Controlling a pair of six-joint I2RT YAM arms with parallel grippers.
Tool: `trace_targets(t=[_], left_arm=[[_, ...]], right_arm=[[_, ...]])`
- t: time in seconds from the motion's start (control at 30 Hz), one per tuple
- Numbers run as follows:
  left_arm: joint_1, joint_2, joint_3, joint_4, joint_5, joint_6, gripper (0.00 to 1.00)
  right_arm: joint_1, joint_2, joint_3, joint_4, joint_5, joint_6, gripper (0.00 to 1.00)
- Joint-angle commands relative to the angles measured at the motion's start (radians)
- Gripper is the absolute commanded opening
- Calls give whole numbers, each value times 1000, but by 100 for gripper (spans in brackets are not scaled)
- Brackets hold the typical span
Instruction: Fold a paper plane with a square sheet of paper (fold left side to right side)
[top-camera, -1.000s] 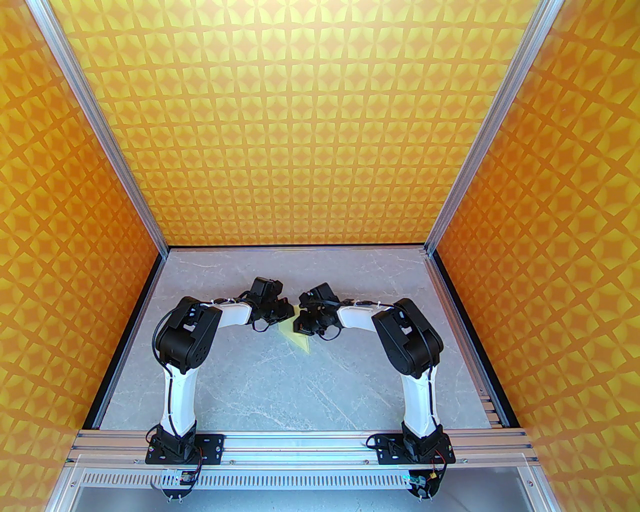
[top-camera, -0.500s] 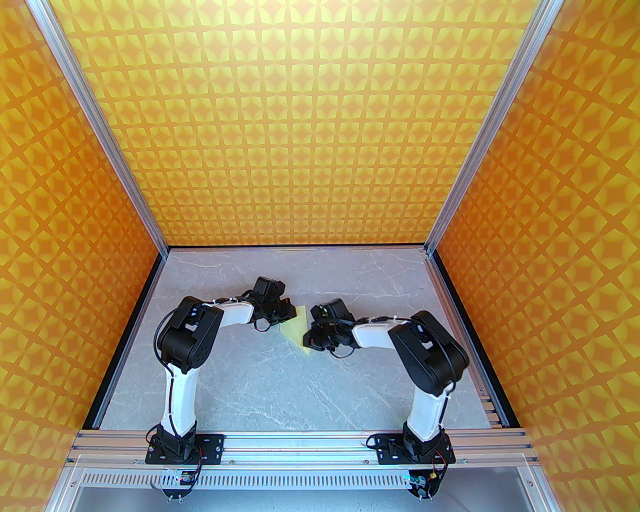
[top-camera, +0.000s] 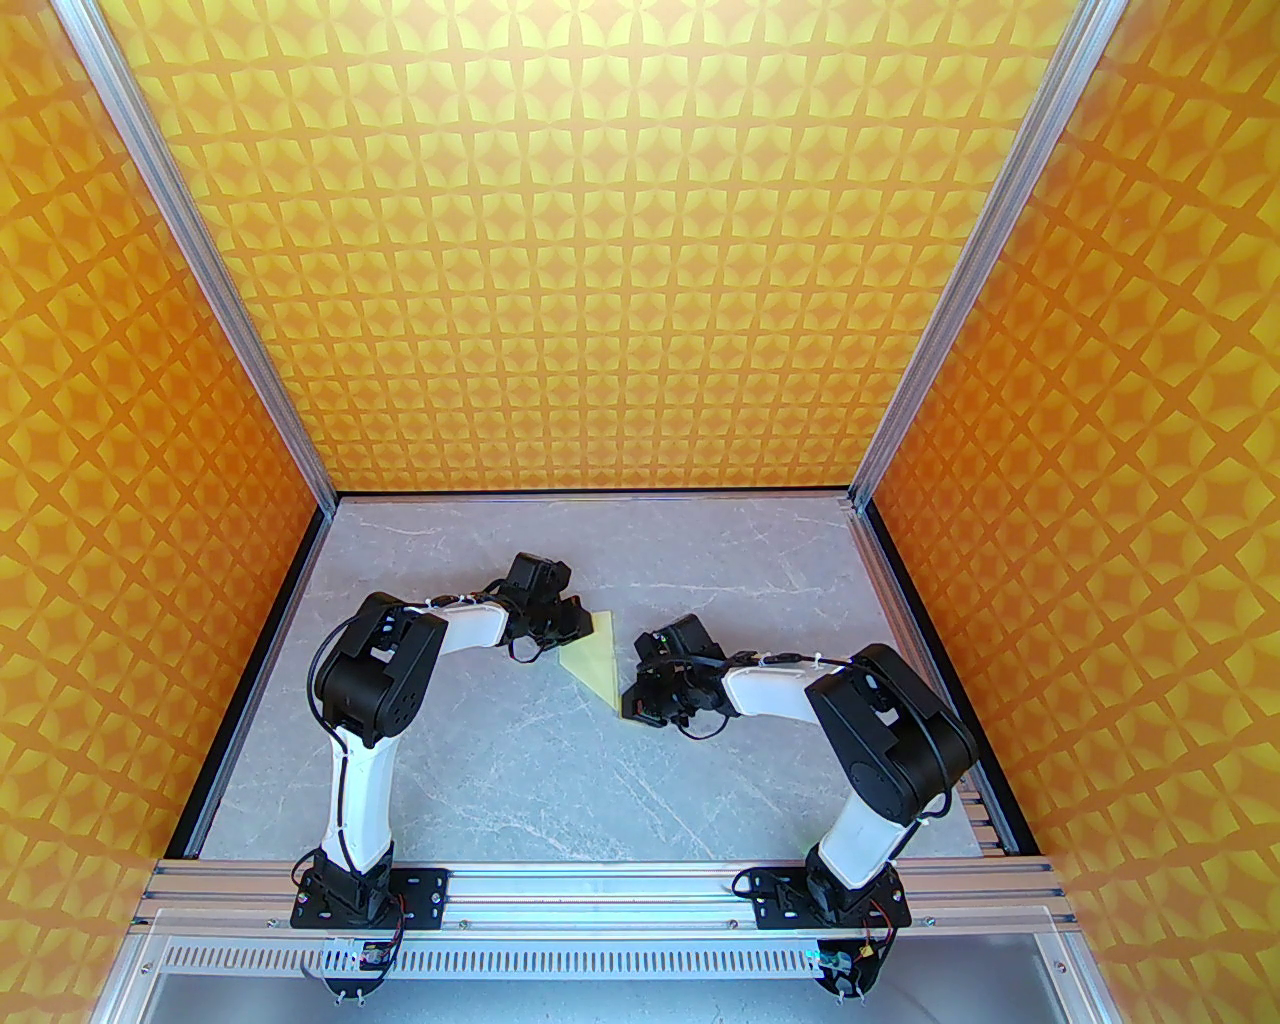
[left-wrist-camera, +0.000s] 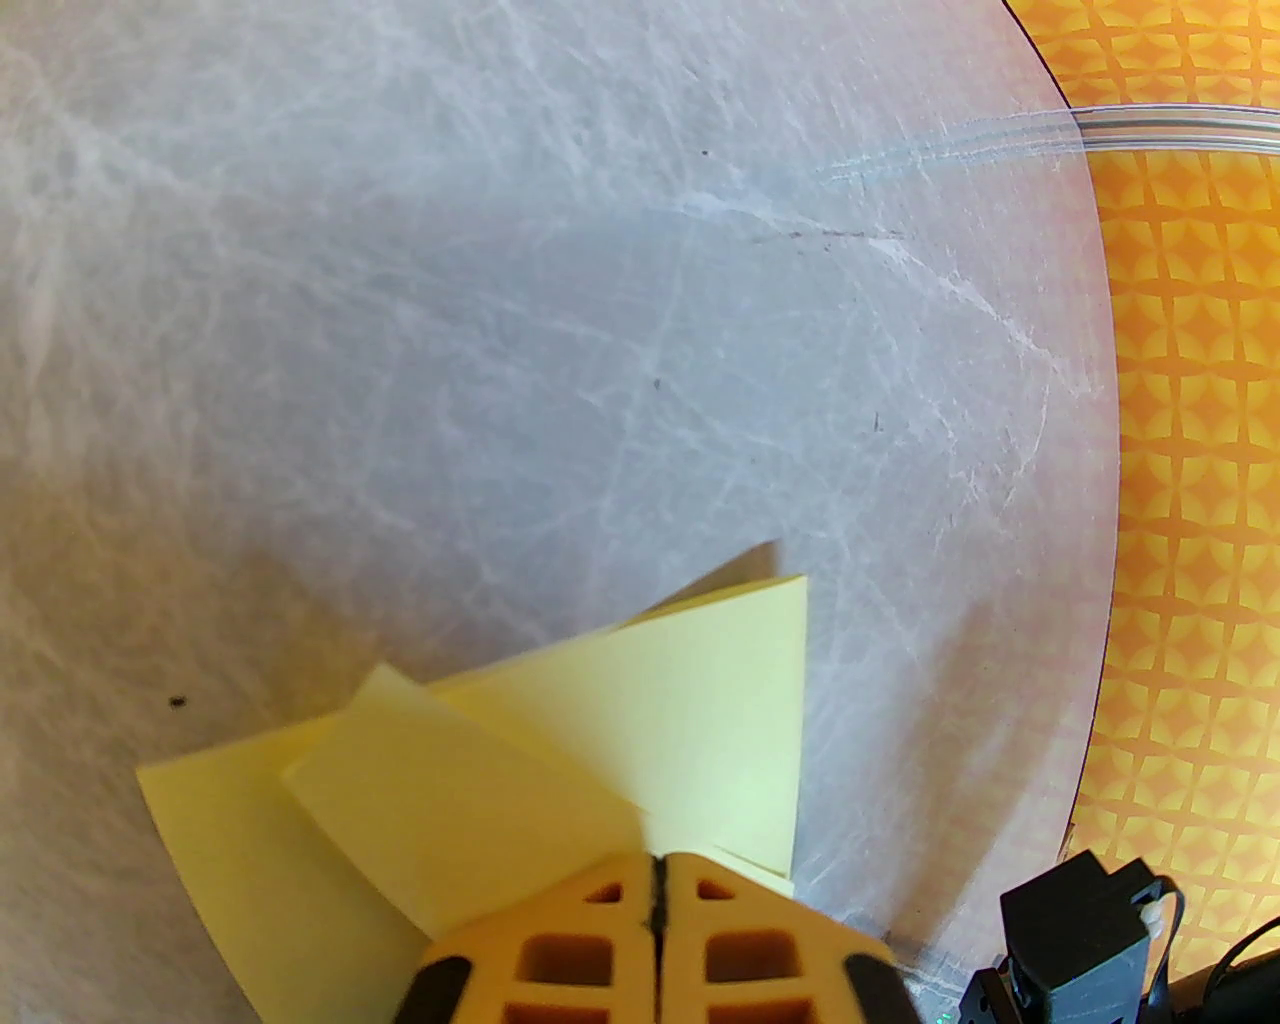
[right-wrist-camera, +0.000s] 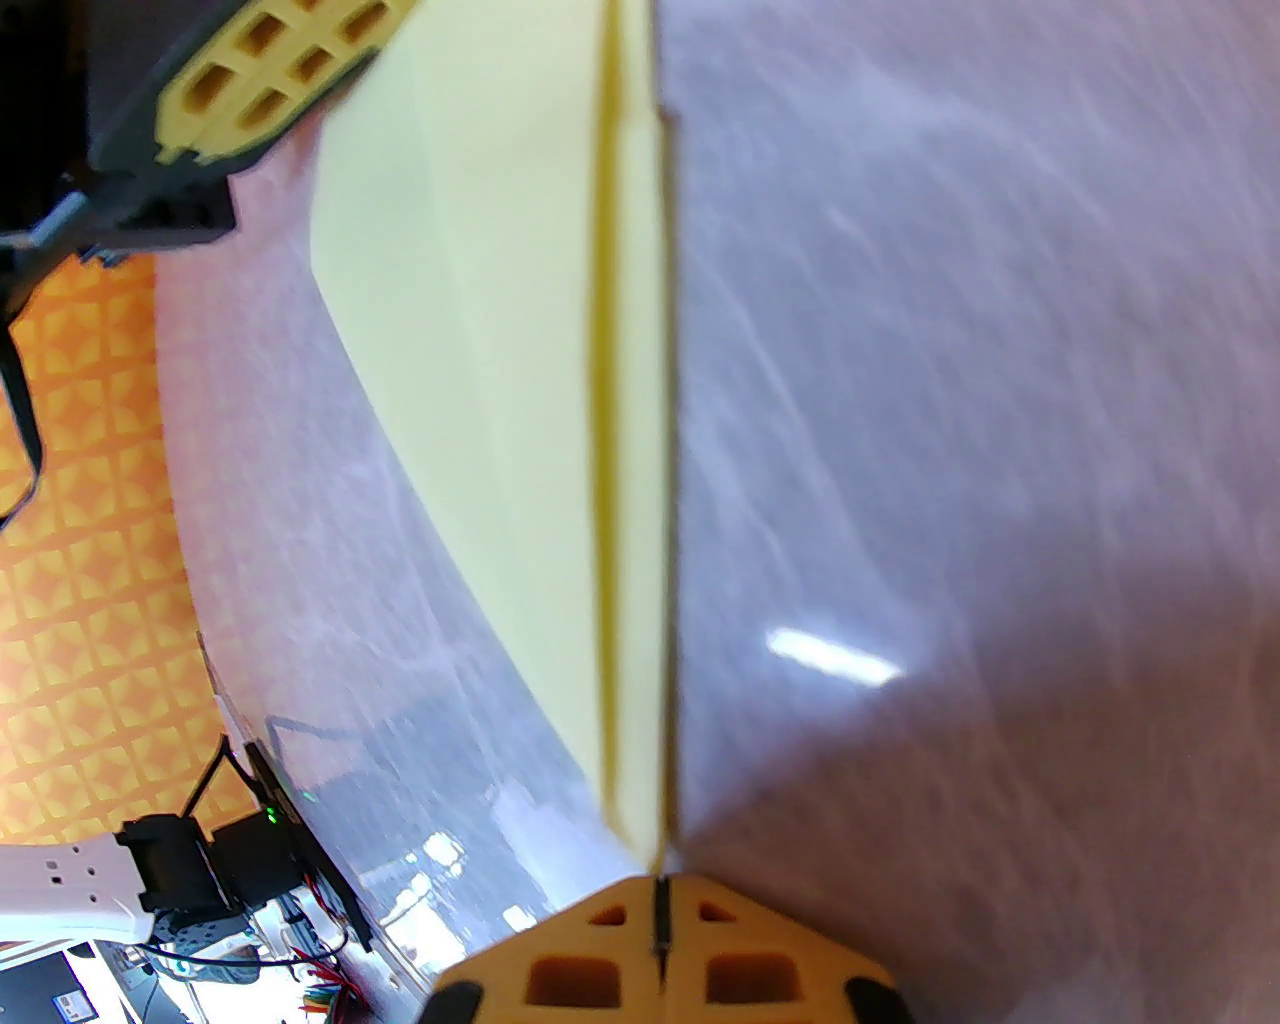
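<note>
Left gripper: jaws closed, tips pressing down on the paper, which spreads just ahead of them.
Right gripper: closed, at the paper's narrow point, with the folded edge running straight ahead.
Step, by your reading: creasing the fold.
Next: you lift clear without dragging the paper.

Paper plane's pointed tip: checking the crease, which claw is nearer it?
Right. The right claw sits at the tip of the paper plane; the left claw rests on its wide far end.
</note>
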Motion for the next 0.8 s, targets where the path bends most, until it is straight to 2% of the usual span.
trace_targets(t=[0.0, 0.07, 0.23, 0.3, 0.37, 0.53, 0.77], left_arm=[[4, -84, 1, -45, -25, 13, 7], [4, -120, -3, -42, -25, 5, 9], [7, -207, -54, -30, -28, -25, 24], [9, -239, -94, -17, -39, -52, 25], [10, -269, -144, 5, -47, -79, 31], [10, -326, -267, 14, -119, -175, 38], [1, -345, -378, 67, -156, -299, 41]], right_arm=[[1, -34, 76, -49, 37, -29, 0], [-2, -23, 118, -71, 48, -45, 0], [-9, 36, 233, -127, 89, -92, 0], [-12, 64, 285, -160, 116, -120, 0], [-15, 97, 331, -174, 132, -138, 1], [-18, 202, 450, -223, 144, -193, 1], [-18, 306, 507, -245, 171, -230, 0]])
